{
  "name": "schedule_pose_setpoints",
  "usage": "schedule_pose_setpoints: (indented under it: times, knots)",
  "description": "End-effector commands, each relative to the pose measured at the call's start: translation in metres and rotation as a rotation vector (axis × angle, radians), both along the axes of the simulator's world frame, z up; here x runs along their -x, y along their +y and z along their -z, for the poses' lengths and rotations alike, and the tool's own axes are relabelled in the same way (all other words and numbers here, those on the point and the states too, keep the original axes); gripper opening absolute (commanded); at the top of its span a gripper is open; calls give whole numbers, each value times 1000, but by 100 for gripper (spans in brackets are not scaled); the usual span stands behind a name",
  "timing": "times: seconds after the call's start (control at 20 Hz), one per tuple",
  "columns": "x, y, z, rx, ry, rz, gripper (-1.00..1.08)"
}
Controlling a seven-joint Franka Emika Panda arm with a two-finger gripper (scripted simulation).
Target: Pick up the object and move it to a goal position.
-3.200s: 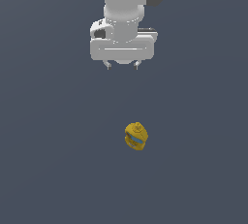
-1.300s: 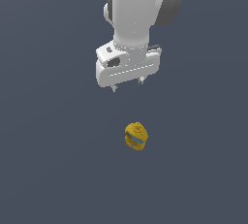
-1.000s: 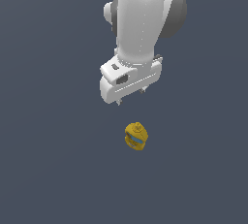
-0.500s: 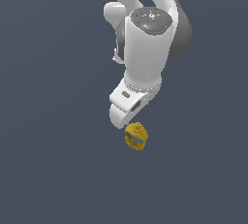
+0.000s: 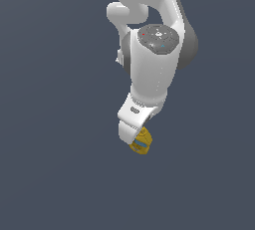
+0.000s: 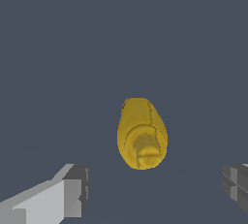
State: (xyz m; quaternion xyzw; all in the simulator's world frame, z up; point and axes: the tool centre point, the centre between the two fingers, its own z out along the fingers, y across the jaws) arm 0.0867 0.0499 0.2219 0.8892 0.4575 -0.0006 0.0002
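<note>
The object (image 5: 142, 143) is a small yellow bottle-like lump with a blue band, lying on the dark grey floor. In the exterior view the arm's hand covers its upper part, and the fingers are hidden behind the hand. In the wrist view the object (image 6: 142, 133) lies end-on, its small knob toward the camera. My gripper (image 6: 155, 189) is open. One fingertip (image 6: 72, 189) and the other (image 6: 236, 182) stand wide apart on either side of the object, not touching it.
The dark grey floor (image 5: 55, 164) stretches flat all round. The white arm (image 5: 152, 59) rises above the object.
The arm has come down and swung toward the object. The hand, earlier well above and away from it, now sits right over it with the fingers on either side.
</note>
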Motion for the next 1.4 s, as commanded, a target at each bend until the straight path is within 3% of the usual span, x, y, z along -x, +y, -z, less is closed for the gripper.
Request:
schedule_pose_setpoints:
  times: [0.0, 1.1, 1.15, 1.35]
  knots:
    - [-2, 1, 1, -1, -1, -11, 100]
    - [-2, 1, 52, -1, -1, -12, 100]
    - [-2, 1, 52, -1, -1, -12, -100]
    - [-2, 1, 52, -1, -1, -12, -100]
